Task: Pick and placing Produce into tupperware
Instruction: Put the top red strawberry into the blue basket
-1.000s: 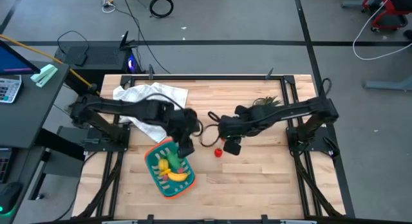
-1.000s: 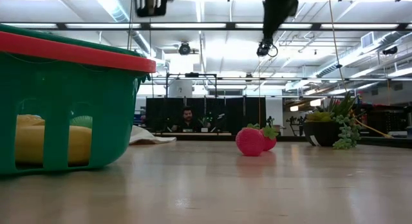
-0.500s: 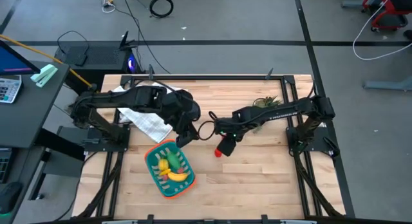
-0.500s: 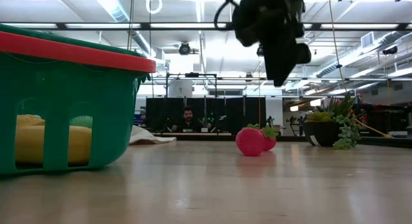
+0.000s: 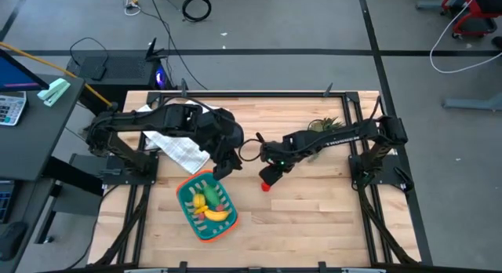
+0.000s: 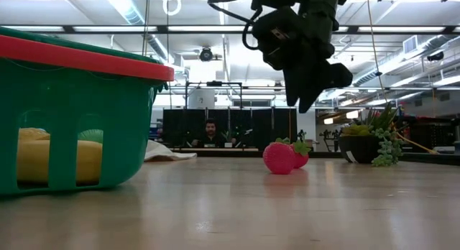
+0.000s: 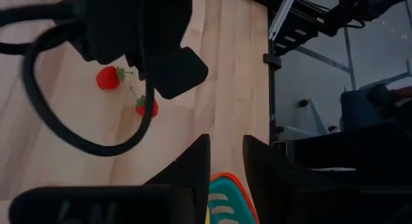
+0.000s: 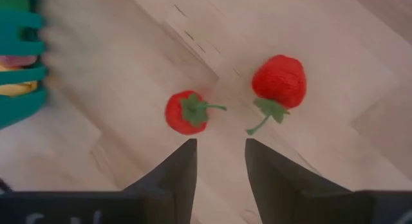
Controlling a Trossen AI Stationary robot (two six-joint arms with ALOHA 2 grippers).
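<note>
Two small red produce pieces (image 8: 187,112) (image 8: 279,81) with green stalks lie on the wooden table, side by side. My right gripper (image 8: 220,150) hangs open just above them, pointing steeply down, with nothing between its fingers; the low view shows that gripper (image 6: 303,99) clear of the pieces (image 6: 280,157). The teal tupperware (image 5: 206,206) with its orange rim stands near the table's front and holds a yellow banana (image 5: 218,215) and green produce. My left gripper (image 5: 220,169) hovers above the tupperware's far rim (image 7: 226,188), its fingers a little apart and empty.
A white checked cloth (image 5: 179,138) lies at the far left under the left arm. A green potted plant (image 5: 321,125) stands at the far right. Bare wood stretches right of the tupperware. Beyond the table a person (image 6: 209,131) sits in the room.
My right gripper has come down toward the two red pieces and rolled about its own axis while sinking. My left gripper has risen from over the tupperware and drawn a little toward the far edge. The produce and the tupperware have stayed in place.
</note>
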